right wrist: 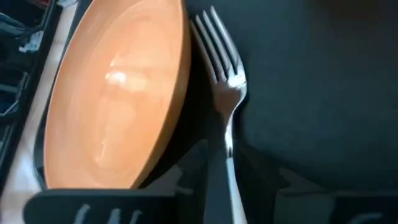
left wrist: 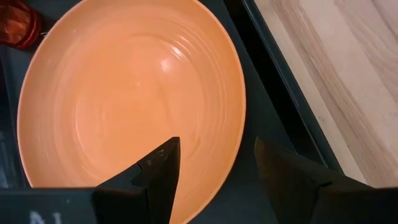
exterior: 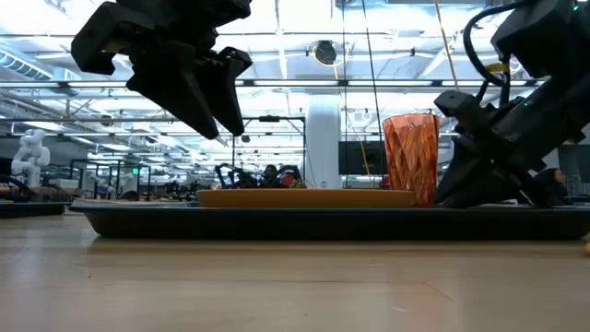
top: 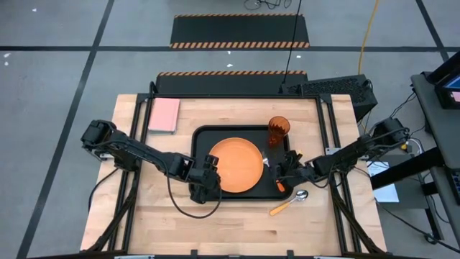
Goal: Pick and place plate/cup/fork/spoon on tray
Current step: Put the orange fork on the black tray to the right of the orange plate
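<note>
The orange plate (top: 237,164) lies in the black tray (top: 205,137). The dark-orange cup (top: 279,129) stands upright in the tray's far right corner. My left gripper (top: 208,173) is open and hovers above the plate's left rim (left wrist: 233,124), clear of it in the low view (exterior: 217,101). My right gripper (top: 285,171) is low over the tray's right side, slightly open around the fork (right wrist: 219,56), which lies just right of the plate. The spoon (top: 291,202) lies on the wood outside the tray's near right corner. My right gripper has the fork's thin metal neck (right wrist: 230,146) between its two fingers, just behind the tines. The fingers come from the table's right, slanting down, along the fork. The tines (right wrist: 214,40) point toward the plate and lie low on the tray floor; the handle's orange end shows beside the gripper.
A pink rectangular pad (top: 164,115) lies on the table at the far left. Bare wood (top: 237,223) runs along the table's near edge. The tray floor right of the plate (right wrist: 311,93) holds the fork and the cup.
</note>
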`<state>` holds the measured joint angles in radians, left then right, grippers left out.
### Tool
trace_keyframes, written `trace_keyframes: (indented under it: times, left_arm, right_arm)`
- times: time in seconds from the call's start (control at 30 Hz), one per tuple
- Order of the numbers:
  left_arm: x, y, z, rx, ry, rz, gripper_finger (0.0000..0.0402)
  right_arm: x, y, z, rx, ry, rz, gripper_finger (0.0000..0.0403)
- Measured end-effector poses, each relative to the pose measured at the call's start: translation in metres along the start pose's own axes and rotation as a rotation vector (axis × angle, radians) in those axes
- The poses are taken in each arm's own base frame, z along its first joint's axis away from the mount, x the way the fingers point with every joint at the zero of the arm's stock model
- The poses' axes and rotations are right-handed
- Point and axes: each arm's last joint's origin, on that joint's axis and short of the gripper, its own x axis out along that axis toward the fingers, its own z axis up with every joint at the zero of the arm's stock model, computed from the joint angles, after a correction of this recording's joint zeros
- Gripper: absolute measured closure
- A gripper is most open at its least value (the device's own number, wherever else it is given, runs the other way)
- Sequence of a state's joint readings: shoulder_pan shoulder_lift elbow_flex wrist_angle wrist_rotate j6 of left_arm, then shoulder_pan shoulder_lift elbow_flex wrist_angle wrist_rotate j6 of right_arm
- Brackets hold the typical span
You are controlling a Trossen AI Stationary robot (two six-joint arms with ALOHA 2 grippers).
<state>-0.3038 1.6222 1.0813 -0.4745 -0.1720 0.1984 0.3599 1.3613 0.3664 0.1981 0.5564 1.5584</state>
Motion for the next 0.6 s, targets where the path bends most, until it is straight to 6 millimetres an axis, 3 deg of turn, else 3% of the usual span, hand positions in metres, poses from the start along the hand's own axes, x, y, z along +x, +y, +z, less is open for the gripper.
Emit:
trace_keyframes:
  times: [0.4, 0.6]
  left_arm:
    - [0.0, 0.0, 0.0, -0.017, -0.001, 0.002, 0.019]
    - [0.0, 0.0, 0.0, -0.031, -0.003, 0.011, 0.019]
  right_arm:
    - [-0.003, 0.008, 0.002, -0.053, -0.024, 0.035, 0.033]
    - [-0.01, 0.038, 0.007, -0.156, -0.011, -0.052, 0.033]
